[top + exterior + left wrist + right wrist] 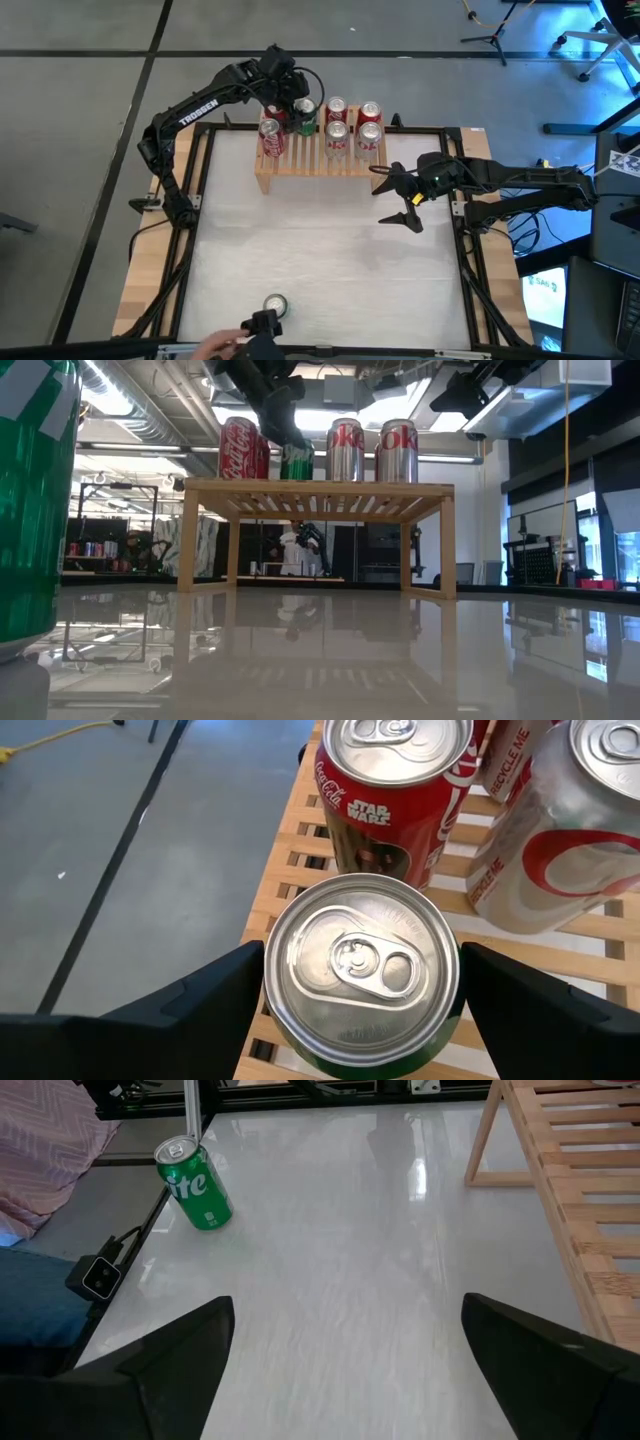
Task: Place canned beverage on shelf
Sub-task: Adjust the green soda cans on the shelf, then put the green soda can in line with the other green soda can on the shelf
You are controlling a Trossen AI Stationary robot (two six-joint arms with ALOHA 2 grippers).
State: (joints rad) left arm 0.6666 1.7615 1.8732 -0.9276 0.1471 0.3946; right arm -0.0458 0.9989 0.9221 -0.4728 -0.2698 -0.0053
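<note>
Straddling upright green can [362, 970] on shelf [300, 160], left gripper [297, 108] closed, pads pressing; second green can [274, 304] stands at table's 6 o'clock, right gripper [398, 194] spread wide, nearer.

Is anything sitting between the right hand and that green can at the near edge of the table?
Nothing visible. The right hand hangs open beside the shelf, and only bare table shows between it and the green can in its wrist view. The can stands upright, on its own.

Green can [362, 975] lower body below the wrist picture's edge; near green can [35, 500] cropped at left
</note>
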